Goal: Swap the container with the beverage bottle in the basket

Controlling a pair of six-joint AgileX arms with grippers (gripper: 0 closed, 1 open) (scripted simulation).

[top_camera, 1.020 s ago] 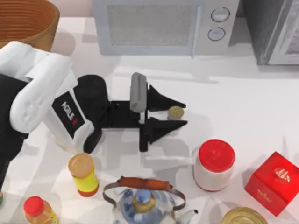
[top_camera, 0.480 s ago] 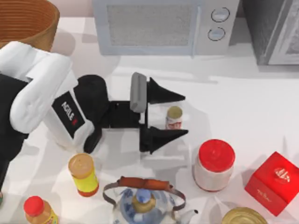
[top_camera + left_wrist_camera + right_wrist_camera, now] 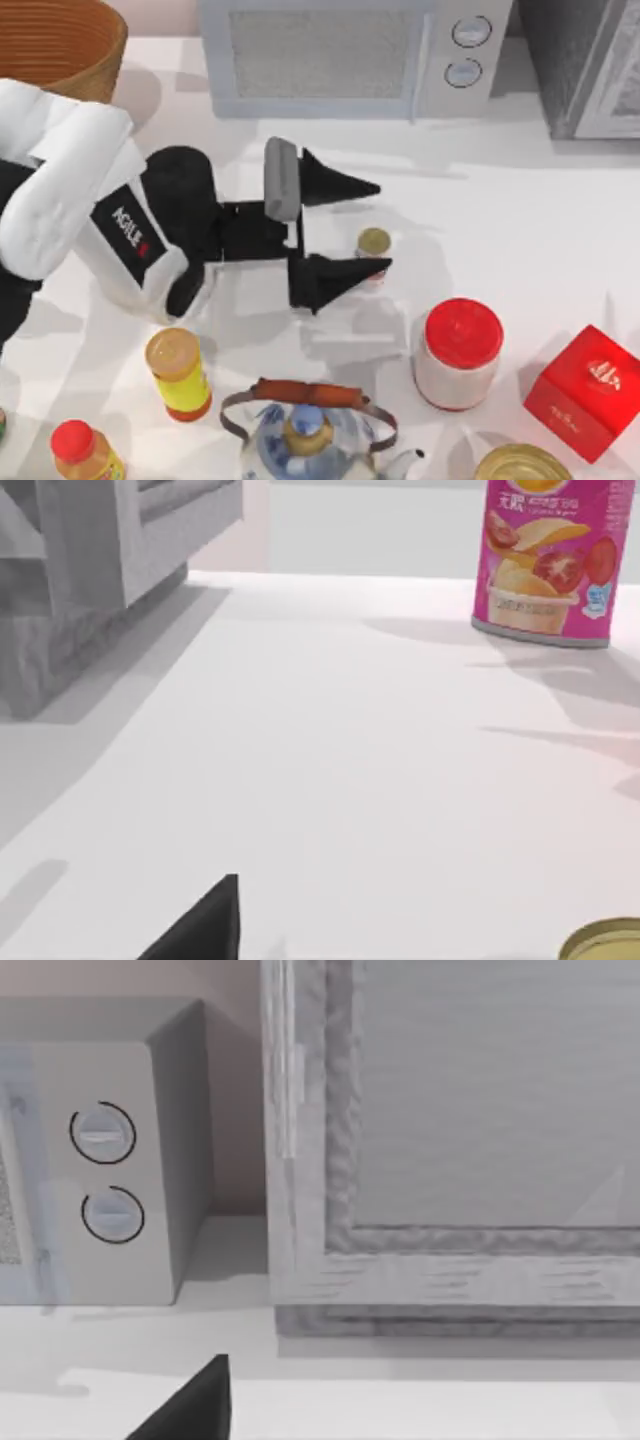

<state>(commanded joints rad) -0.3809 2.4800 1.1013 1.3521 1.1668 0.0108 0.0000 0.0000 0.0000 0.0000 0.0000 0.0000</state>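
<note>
The wicker basket [image 3: 55, 45] stands at the table's far left corner, partly cut off by the picture's edge. A small bottle with a gold cap [image 3: 374, 243] stands upright on the table in front of the microwave. My left gripper [image 3: 384, 225] is open around it; the bottle stands free just inside the tip of the nearer finger [image 3: 340, 275], which hides part of its label. In the left wrist view the gold cap [image 3: 605, 946] and one black fingertip [image 3: 205, 928] peek in. One black fingertip [image 3: 190, 1405] of my right gripper shows in the right wrist view.
A microwave [image 3: 340, 55] and a grey cabinet [image 3: 590, 60] line the back. Near the front stand a red-lidded white jar [image 3: 458, 355], a red box [image 3: 588, 392], a yellow bottle [image 3: 178, 375], a teapot [image 3: 305, 430], a red-capped bottle [image 3: 85, 452] and a gold tin [image 3: 520, 465]. A pink chips can [image 3: 550, 560] stands farther off.
My left gripper was shut on the small bottle, then opened and drew back to the left and slightly toward the microwave. The bottle stays standing on the table.
</note>
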